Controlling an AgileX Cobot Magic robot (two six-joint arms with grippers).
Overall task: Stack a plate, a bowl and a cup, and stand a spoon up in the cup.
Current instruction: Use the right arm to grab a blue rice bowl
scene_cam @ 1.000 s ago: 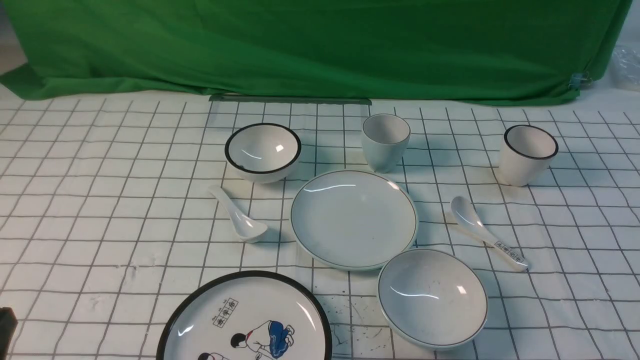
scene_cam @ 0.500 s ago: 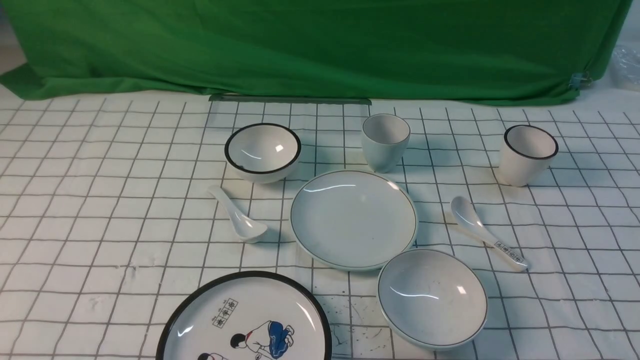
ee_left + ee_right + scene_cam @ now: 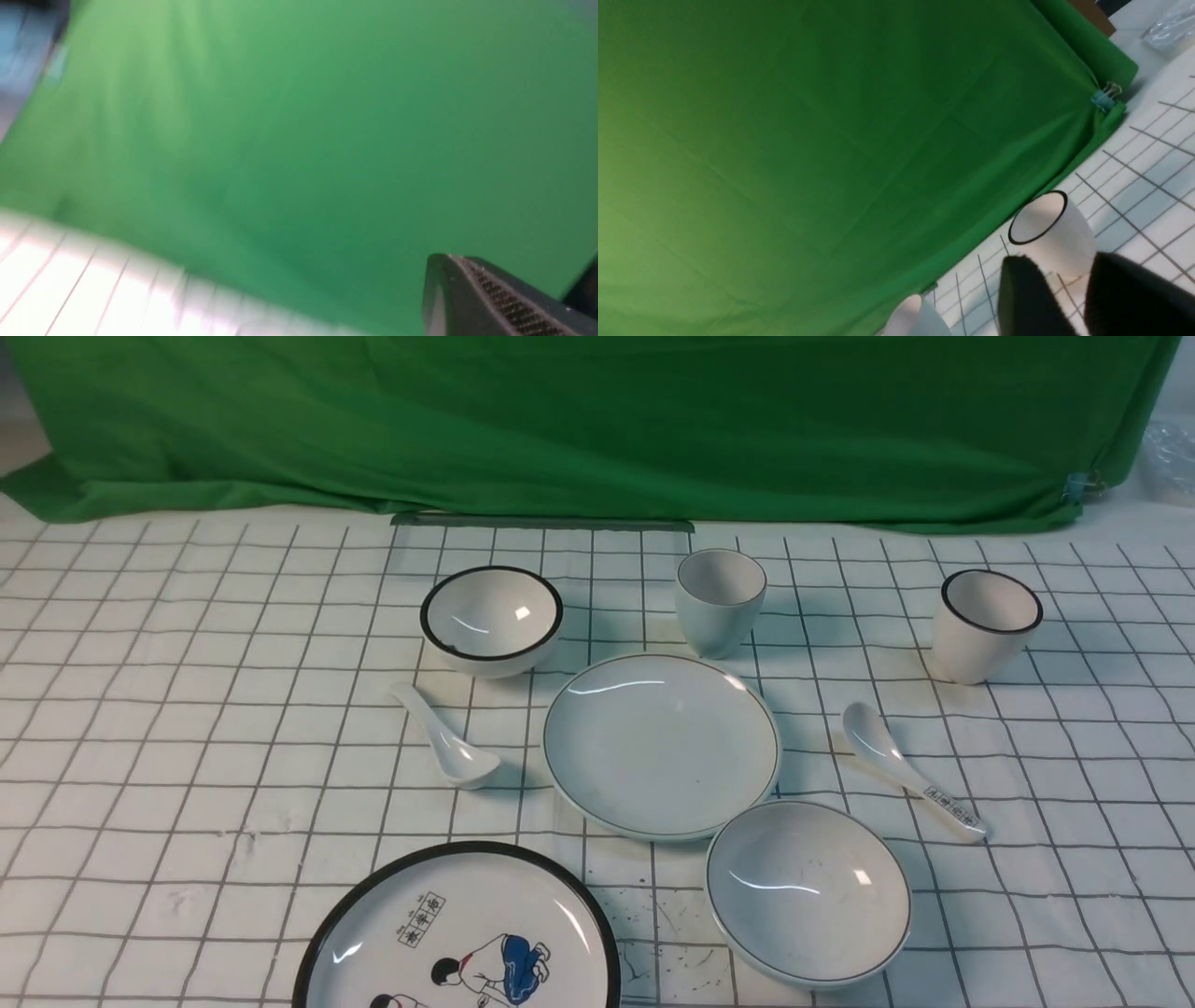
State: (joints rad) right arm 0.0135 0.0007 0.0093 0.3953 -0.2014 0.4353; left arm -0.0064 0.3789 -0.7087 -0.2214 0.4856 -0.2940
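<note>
Characters, too small to be read, were printed on the black-rimmed plate (image 3: 504, 896) and one spoon handle (image 3: 952, 807). The left gripper (image 3: 467, 284) was pressed together; the right (image 3: 1069, 284) was spread.

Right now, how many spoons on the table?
2. The plain spoon lies left of the pale plate; the printed spoon lies right of it. Any outside the front view would be missed.
</note>
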